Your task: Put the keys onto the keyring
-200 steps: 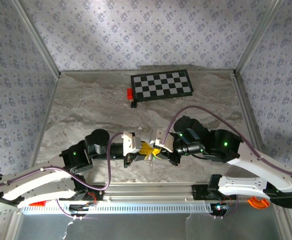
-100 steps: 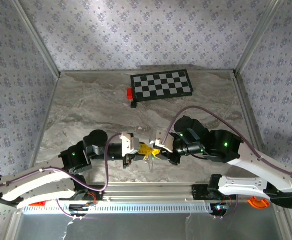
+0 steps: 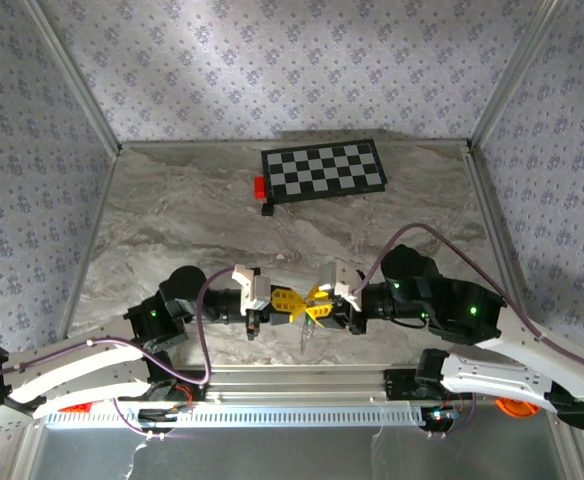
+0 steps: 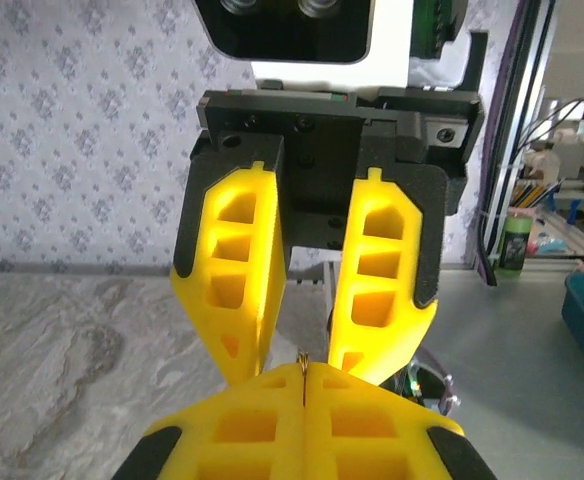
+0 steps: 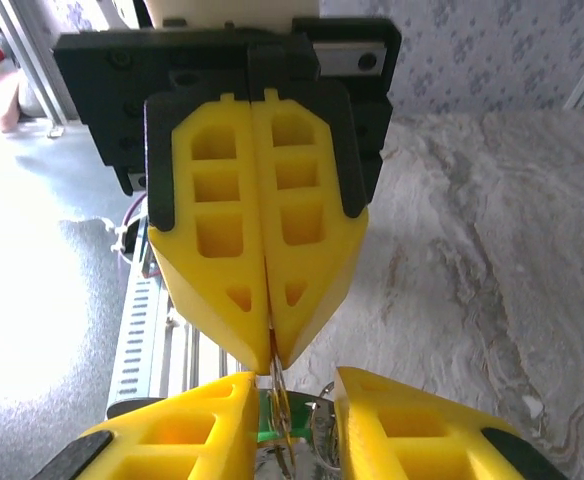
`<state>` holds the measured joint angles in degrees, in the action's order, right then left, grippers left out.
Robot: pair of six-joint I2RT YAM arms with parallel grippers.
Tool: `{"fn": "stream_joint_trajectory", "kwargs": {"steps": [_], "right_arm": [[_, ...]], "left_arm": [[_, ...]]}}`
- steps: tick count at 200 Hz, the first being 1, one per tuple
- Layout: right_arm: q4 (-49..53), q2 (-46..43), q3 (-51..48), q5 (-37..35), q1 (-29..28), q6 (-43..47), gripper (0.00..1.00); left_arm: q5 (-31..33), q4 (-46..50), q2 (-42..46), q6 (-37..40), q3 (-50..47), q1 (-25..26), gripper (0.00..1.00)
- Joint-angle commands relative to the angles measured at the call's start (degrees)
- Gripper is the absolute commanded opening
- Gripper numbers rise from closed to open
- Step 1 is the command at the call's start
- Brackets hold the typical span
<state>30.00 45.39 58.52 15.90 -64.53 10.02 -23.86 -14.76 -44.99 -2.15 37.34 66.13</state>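
My two grippers meet tip to tip above the near middle of the marble table. The left gripper is shut, its yellow fingers pinching the thin edge of the keyring, which hangs down from the tips. The same metal edge pokes up between the pressed pads. My right gripper is open, one finger on either side of the ring. The bright green tag and a silvery metal piece, key or chain I cannot tell, hang between those fingers. A faint dangling bit hangs below the tips.
A checkerboard lies at the back of the table, with a small red block and a small black piece at its left corner. Metal frame posts and patterned walls close in both sides. An aluminium rail runs along the near edge.
The right arm has risen a little, its wrist now tilted and pointing left. The left gripper shifted slightly nearer and stayed shut on the ring.
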Motion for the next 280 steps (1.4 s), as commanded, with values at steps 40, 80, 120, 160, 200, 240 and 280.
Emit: {"fn": "stream_joint_trajectory", "kwargs": {"steps": [40,80,120,160,200,240,280], "right_arm": [[-7.3,-3.1,-3.1,2.6,0.1,-1.9,0.18],[-6.7,-3.0,-2.7,2.5,0.2,-1.6,0.14],[-5.3,-2.8,-2.0,1.5,0.4,-1.1,0.05],[0.2,-2.5,1.1,-1.4,0.5,-0.4,0.0],[10.9,0.7,7.3,-3.2,0.7,2.1,0.0],[18.3,5.1,12.6,-5.2,1.0,4.7,0.0],[19.1,8.1,14.3,-5.1,1.5,5.1,0.0]], "left_arm": [[-2.6,-13.4,0.7,-4.4,-2.5,0.3,0.0],[-2.2,-15.8,0.5,-5.6,-3.1,0.3,0.0],[-1.7,-15.9,0.0,-5.4,-2.7,0.3,0.0],[0.2,-9.1,0.4,-2.9,-0.7,0.3,0.0],[6.9,8.1,0.5,3.3,4.2,0.3,0.21],[9.3,15.6,0.6,6.5,6.5,0.4,0.33],[8.7,18.0,-0.5,7.9,7.6,0.7,0.35]]}}
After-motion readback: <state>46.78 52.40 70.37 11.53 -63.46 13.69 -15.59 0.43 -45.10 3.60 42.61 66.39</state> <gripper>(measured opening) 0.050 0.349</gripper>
